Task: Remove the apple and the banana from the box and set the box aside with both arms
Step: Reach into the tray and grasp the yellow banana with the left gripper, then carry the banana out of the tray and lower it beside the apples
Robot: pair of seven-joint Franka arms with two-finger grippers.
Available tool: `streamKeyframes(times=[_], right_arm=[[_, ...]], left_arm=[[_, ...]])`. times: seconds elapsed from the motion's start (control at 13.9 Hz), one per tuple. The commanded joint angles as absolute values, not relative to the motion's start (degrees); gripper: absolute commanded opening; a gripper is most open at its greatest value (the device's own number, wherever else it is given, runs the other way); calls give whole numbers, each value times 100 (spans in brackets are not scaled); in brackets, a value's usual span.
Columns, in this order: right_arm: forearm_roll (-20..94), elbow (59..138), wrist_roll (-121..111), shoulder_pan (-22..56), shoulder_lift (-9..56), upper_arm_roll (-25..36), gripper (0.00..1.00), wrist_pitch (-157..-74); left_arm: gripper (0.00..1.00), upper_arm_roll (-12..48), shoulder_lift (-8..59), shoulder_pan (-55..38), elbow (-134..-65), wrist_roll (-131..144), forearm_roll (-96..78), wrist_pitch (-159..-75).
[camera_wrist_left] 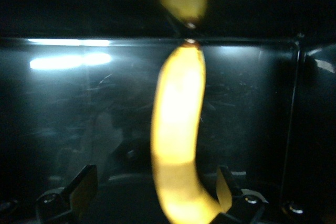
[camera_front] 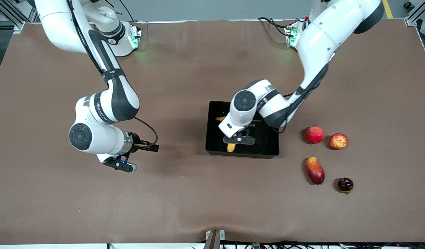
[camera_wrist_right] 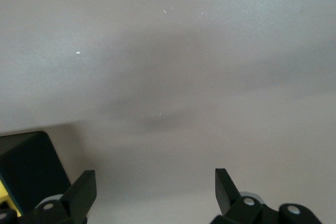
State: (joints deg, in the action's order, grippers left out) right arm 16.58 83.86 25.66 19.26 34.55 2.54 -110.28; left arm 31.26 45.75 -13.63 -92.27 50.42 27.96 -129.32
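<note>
1. Right pincer [camera_front: 124, 165]: fingers [camera_wrist_right: 79, 192] spread, nothing between them; it hangs over bare tabletop [camera_front: 184, 200], well apart from the box [camera_front: 212, 114].
2. Left pincer [camera_front: 239, 140]: fingers spread, low inside the box; banana [camera_wrist_left: 176, 135] lies between its fingertips on the box floor.
3. Apple [camera_front: 338, 141]: on the tabletop, well apart from the left pincer, toward the left arm's end.

One banana [camera_front: 231, 146], one box [camera_front: 216, 128], four loose fruits, two arms.

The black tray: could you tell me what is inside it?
A banana lies in the black tray, between the left gripper's open fingers. The arm covers part of the tray floor.
</note>
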Motion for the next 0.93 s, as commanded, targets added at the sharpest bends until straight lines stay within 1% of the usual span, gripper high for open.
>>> streamKeyframes(times=[0.0, 0.14, 0.22, 0.29, 0.36, 0.43, 0.5, 0.65, 0.86], right_arm=[[1749, 8297, 2593, 1986, 3691, 229, 100, -11030], [1749, 8297, 2558, 2004, 3700, 229, 100, -11021], [1732, 8297, 2523, 2047, 3700, 229, 100, -11013], [1705, 8297, 2505, 2144, 3700, 229, 100, -11004], [1670, 8297, 2531, 2205, 3691, 229, 100, -11004], [1644, 8297, 2523, 2267, 3691, 237, 100, -11004], [1635, 8297, 2522, 2294, 3683, 237, 100, -10995], [1635, 8297, 2496, 2268, 3683, 237, 100, -10995], [1670, 8297, 2444, 2197, 3691, 237, 100, -10977]], left_arm=[[100, 2594, 4737, -1906, -9062, 5229, 2927, -13218], [100, 2505, 4886, -1969, -9070, 5308, 2935, -13481], [88, 2514, 4948, -1969, -9070, 5309, 2944, -13561], [52, 2505, 4957, -1969, -9070, 5291, 2953, -13588], [24, 2505, 4948, -1960, -9070, 5265, 2953, -13588], [2, 2505, 4922, -1960, -9070, 5282, 2962, -13579], [0, 2505, 4878, -1960, -9079, 5291, 2962, -13527], [0, 2505, 4712, -1916, -9070, 5291, 2962, -13360], [0, 2514, 4203, -1820, -9062, 5256, 2945, -13184]])
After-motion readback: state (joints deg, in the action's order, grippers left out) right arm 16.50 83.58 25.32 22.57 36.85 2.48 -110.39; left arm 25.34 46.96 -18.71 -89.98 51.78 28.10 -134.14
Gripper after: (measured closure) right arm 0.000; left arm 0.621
